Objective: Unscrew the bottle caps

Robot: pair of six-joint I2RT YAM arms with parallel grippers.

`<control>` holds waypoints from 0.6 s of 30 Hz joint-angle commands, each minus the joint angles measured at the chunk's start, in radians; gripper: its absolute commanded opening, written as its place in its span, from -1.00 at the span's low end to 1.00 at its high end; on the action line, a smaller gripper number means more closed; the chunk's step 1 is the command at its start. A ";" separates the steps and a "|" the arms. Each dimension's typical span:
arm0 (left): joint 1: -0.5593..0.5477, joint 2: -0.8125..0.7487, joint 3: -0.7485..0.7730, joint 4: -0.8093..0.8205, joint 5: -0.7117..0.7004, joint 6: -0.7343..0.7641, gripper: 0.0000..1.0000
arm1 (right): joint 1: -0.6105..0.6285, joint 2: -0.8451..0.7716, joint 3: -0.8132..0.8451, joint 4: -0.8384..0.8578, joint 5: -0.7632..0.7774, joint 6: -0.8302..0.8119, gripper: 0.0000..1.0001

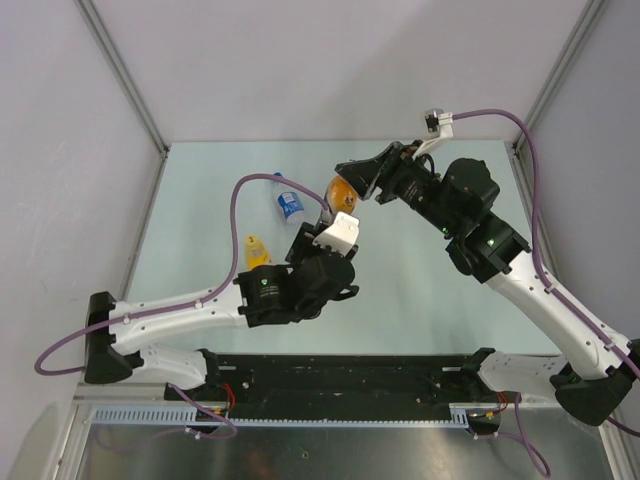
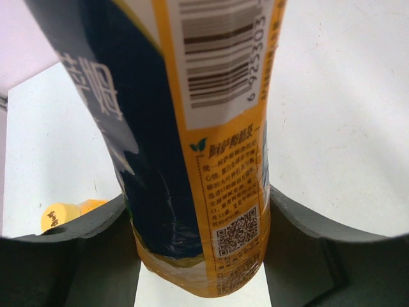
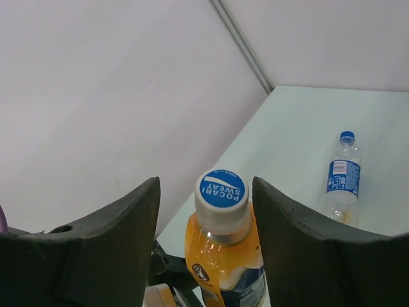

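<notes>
Arm bases (image 1: 105,345) sit closest in the overhead shot. From there both arms meet over the middle of the table (image 1: 420,290). The left pincer (image 1: 336,212) comes in under the orange bottle (image 1: 343,189) and the right pincer (image 1: 362,178) sits at the bottle's far end, so its long axis runs pretty much from one pincer to the other. The clear bottle (image 1: 288,203) and yellow bottle (image 1: 257,250) sit off to the left pincer's left, nobody touching them. On the left wrist cam, the left pincer (image 2: 198,214) is pinching the orange bottle (image 2: 211,128) low on its body. Both fingers (image 2: 89,230) press against the label, and the bottle stretches up across them and out of the top of the view. The right wrist cam is the one that matters. The whitish cap (image 3: 222,195) with the blue printed top sits right between the right pincer's (image 3: 206,211) fingers (image 3: 108,243). They're spread, with clear daylight on one side and only a sliver on the other, so it's not gripping yet as far as I can tell. The right arm is obviously the nearer one to the cap. My guess is it needs to close and twist around that bottle axis while the left just holds on.
</notes>
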 commanded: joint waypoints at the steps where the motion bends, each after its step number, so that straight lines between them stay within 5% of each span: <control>1: -0.010 0.006 0.046 0.010 -0.010 -0.016 -1.00 | 0.005 -0.002 0.043 0.034 0.034 0.002 0.20; 11: -0.021 0.014 0.037 0.005 -0.001 -0.015 -1.00 | 0.005 0.006 0.055 -0.002 0.043 -0.014 -0.91; 18: -0.018 -0.032 0.003 0.013 0.069 -0.018 -1.00 | -0.010 -0.009 0.055 -0.002 -0.019 -0.074 -1.00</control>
